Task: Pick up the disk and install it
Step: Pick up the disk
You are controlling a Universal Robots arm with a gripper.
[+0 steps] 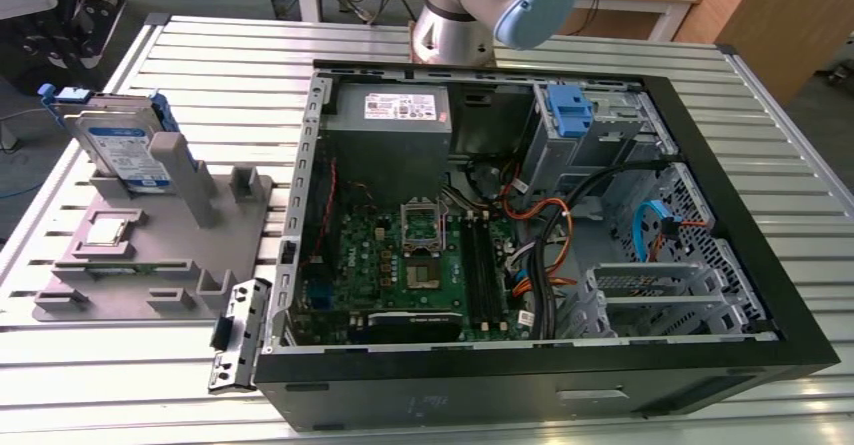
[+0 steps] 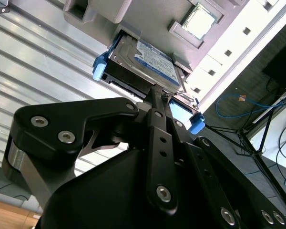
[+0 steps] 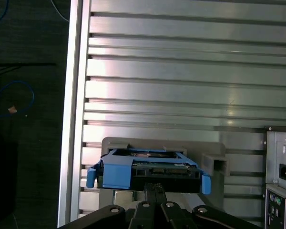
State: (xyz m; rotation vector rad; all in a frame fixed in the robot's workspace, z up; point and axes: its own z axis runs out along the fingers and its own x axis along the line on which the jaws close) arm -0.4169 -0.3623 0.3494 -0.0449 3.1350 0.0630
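The disk point(image 1: 118, 145) stands on edge in a grey holder point(image 1: 200, 235) at the exterior view's left, silver with a white-and-blue label and a blue carrier frame. In both wrist views my gripper point(image 2: 155, 91) point(image 3: 155, 187) points at the upper edge of the disk point(image 2: 152, 59) point(image 3: 148, 169). Its two black fingers are shut together with nothing between them. Their tips line up with the middle of that edge. Whether they touch it cannot be told.
An open computer case point(image 1: 747, 215) lies on the slatted metal table point(image 1: 214, 55), with a blue-latched drive bay point(image 1: 571, 113) at its far side and a grey power-supply box point(image 1: 400, 110). A small square chip point(image 1: 107, 230) sits on the holder. The arm's base point(image 1: 454, 25) stands behind the case.
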